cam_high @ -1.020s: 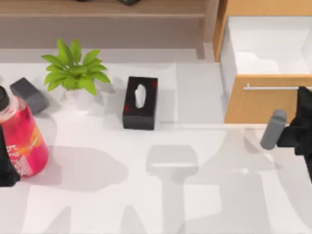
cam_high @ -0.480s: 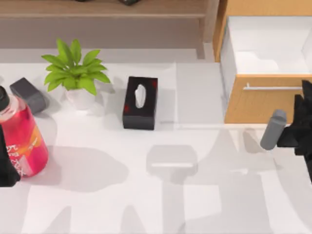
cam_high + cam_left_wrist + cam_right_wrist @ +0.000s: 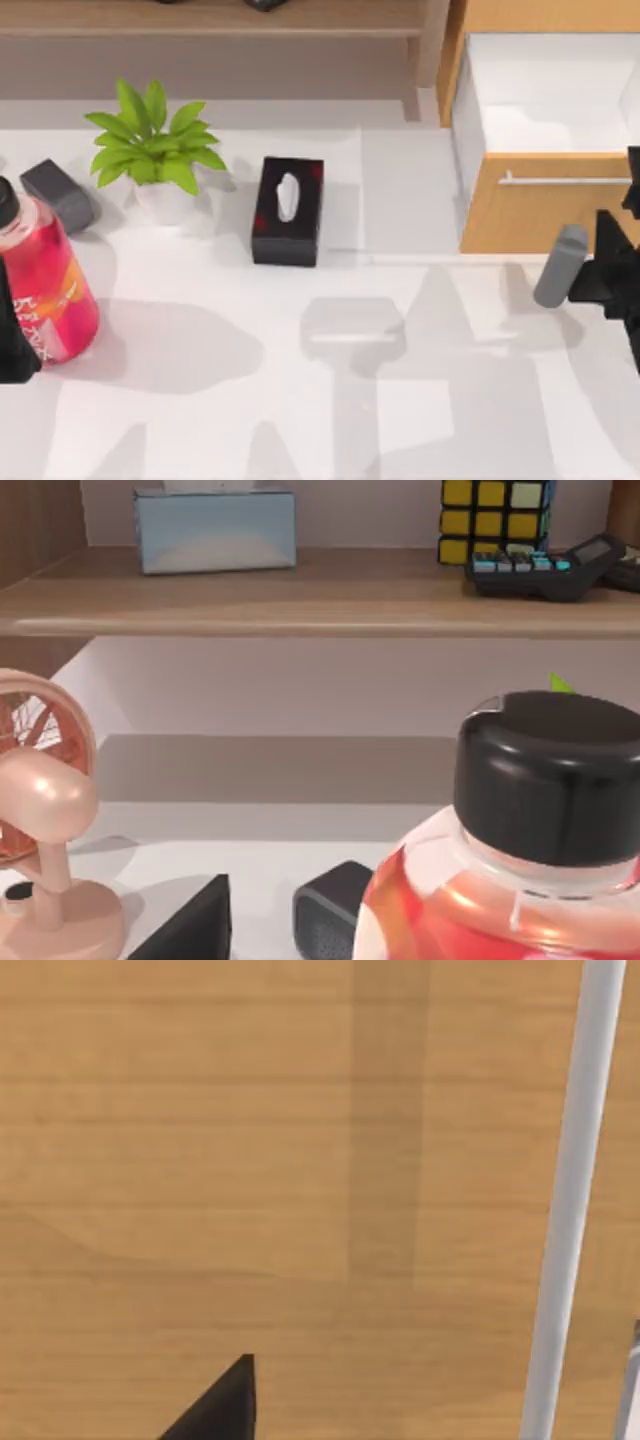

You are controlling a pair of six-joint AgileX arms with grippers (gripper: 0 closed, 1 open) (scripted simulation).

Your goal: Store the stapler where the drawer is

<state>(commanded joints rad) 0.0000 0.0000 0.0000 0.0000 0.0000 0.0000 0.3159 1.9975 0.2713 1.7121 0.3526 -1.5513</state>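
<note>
- The stapler [image 3: 58, 195] lies near the left edge of the surface [image 3: 300, 400], just beside the red bottle [image 3: 45, 285] and apart from the plant [image 3: 150, 150].
- The drawer [image 3: 530, 215] stands pulled out at the far right corner.
- The right tool [image 3: 615, 270] is before the drawer front; I cannot tell its state.
- The left arm rests at the left edge.

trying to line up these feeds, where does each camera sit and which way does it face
Top view: above the table, looking down; right arm at the right edge before the drawer, left arm at the left edge by the red bottle.
Left wrist view: on the left arm, facing the shelf past the bottle's black cap; a dark gripper tip shows.
Right wrist view: on the right arm, close against the drawer front and its handle.
Shared: stapler, bottle, drawer.
</note>
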